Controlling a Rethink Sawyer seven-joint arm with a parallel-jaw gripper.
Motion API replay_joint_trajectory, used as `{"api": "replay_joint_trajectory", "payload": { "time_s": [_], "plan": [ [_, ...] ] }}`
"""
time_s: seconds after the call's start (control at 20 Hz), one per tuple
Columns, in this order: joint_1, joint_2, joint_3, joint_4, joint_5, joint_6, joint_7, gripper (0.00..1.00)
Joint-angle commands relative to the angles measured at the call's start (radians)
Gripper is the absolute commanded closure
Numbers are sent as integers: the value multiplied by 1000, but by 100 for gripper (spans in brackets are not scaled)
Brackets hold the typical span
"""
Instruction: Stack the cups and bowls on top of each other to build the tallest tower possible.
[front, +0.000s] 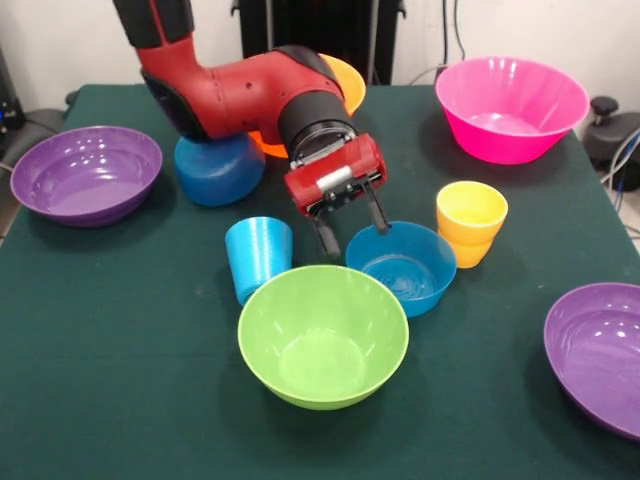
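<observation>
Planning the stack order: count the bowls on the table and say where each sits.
7. Purple bowls at left and right edges; pink bowl back right; orange bowl mostly hidden behind the arm; overturned blue bowl beside it; blue bowl centre; green bowl in front.

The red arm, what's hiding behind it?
Behind the red arm an orange bowl peeks out, mostly covered. An upside-down blue bowl sits below the arm. Whether anything else lies back there cannot be seen.
</observation>
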Motion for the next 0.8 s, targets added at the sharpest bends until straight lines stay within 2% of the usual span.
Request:
{"api": "replay_joint_trajectory", "payload": {
  "time_s": [0.05,0.25,0.4,0.55,0.65,0.75,0.8],
  "plan": [
    [239,-149,-268,66,290,315,-249,0],
    [269,-269,-277,34,196,525,-70,0],
    [268,-341,-241,1,89,690,40,0],
    [211,-408,-135,-1,-21,860,124,0],
    [148,-444,-38,16,-70,972,134,0],
    [76,-471,65,42,-88,1080,106,0],
    [48,-478,100,53,-74,1115,90,0]
  ]
}}
